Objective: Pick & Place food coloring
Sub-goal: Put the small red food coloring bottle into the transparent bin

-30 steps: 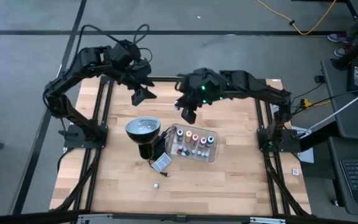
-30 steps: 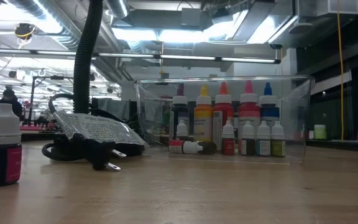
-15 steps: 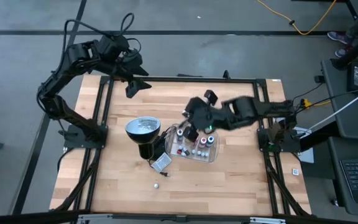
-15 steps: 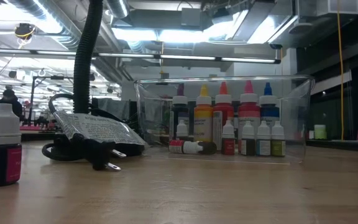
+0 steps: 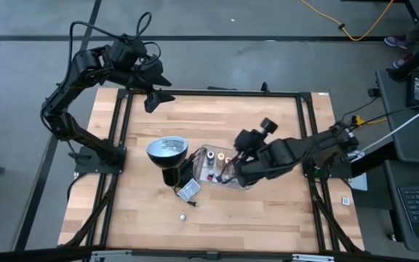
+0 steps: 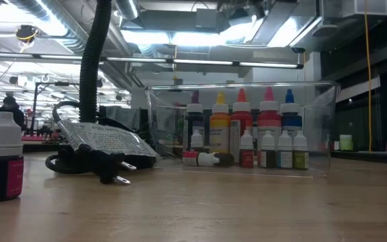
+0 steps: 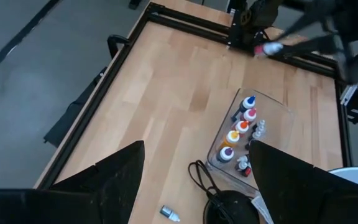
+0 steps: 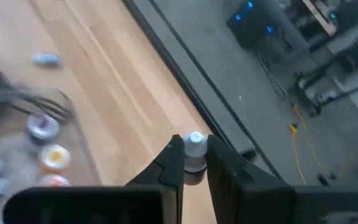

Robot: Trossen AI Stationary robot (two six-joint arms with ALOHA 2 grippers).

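Observation:
A clear tray point(image 5: 247, 182) on the table's middle holds several food coloring bottles point(image 6: 242, 129) standing in rows, and one lies on its side point(image 6: 207, 159). My right gripper point(image 8: 194, 149) hangs over the tray point(image 5: 230, 173), shut on a small white-capped bottle point(image 8: 194, 144). One more bottle point(image 5: 183, 217) stands alone near the front edge, and it looms at the left of the low view point(image 6: 2, 158). My left gripper point(image 7: 194, 180) waits open above the table's far left corner point(image 5: 151, 100). My right gripper pinches the small bottle between its two fingers point(image 8: 174, 155), one on each side of it just below the white cap point(image 8: 194, 140). The cap sticks out past the fingertips. The fingers slant down toward the table's left. The bottle is lifted clear.
A black lamp with a round silvery head point(image 5: 167, 149) stands just left of the tray. Its cord, plug point(image 6: 109, 171) and label point(image 5: 188, 191) lie in front of it. Bare wood stretches along the near edge and the far side.
My right gripper has swung from beyond the tray's far side toward the near edge and down, turning as it went, and now hangs over the tray with the bottle still between its fingers. My left gripper has drawn back a little toward the far left corner.

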